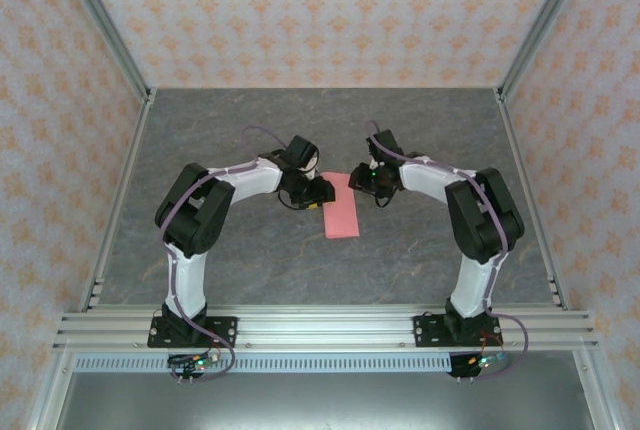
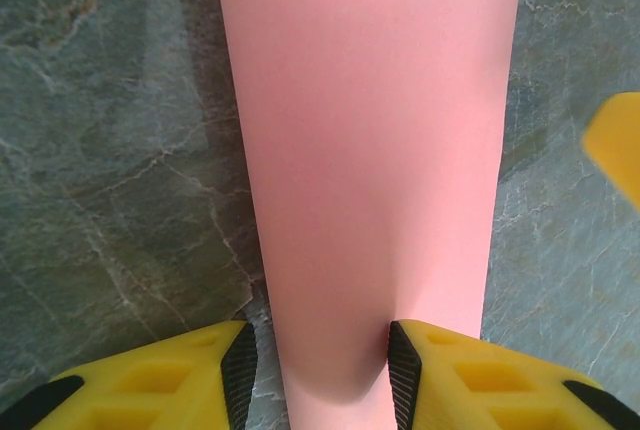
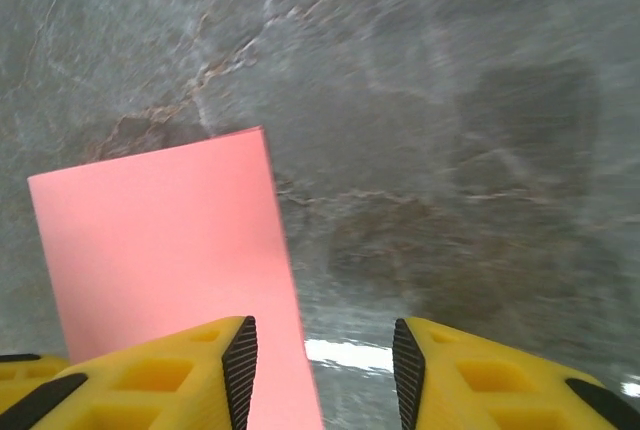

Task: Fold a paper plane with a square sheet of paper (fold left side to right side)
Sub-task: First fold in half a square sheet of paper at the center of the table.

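**Folded sheet lying between two grippers, left one straddling its edge**

The salmon-pink sheet of paper (image 1: 342,212) is lying flat on the grey marbled table (image 1: 250,140) midway between the arms. It is showing as a narrow rectangle rather than a square, so the left-to-right fold looks done. Its long axis is running away from the bases, tilted slightly. The left gripper (image 1: 318,193) is sitting at its left edge near the far end, and the right gripper (image 1: 368,182) is hovering just off the far right corner.

In the left wrist view the sheet (image 2: 370,150) is running straight out from between the fingers. The left gripper (image 2: 320,365) is standing partly apart, one black pad just outside the strip's left long edge and the other over the paper. Whether they are squeezing it or only flanking its left edge cannot be told.

The right wrist view is adding what the overhead one is missing. The right gripper (image 3: 325,360) is standing apart and holding nothing, with the sheet (image 3: 160,240) lying off to its left, one edge passing under a finger. The left arm is looking better placed for the next crease.
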Robot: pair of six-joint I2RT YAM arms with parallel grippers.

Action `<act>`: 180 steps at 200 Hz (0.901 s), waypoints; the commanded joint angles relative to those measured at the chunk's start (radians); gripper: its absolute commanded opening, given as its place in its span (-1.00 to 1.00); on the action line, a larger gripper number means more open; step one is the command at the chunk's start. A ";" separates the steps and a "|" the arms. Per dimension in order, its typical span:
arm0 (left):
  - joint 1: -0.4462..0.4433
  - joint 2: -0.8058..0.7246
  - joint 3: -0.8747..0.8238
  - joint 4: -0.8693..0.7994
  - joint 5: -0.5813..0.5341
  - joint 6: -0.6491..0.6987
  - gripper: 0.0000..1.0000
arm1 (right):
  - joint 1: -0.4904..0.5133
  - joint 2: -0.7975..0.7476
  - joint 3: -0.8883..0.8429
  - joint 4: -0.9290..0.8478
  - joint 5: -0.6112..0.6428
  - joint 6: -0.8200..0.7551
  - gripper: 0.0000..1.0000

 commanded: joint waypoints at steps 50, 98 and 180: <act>-0.014 0.049 0.037 -0.071 -0.055 0.017 -0.13 | -0.005 -0.108 -0.048 -0.049 0.173 -0.013 -0.10; -0.018 0.053 0.046 -0.085 -0.066 0.024 -0.12 | -0.006 -0.113 -0.048 -0.038 0.132 -0.012 -0.10; -0.019 0.056 0.047 -0.091 -0.070 0.025 -0.13 | -0.006 -0.074 -0.050 0.043 -0.090 0.048 -0.49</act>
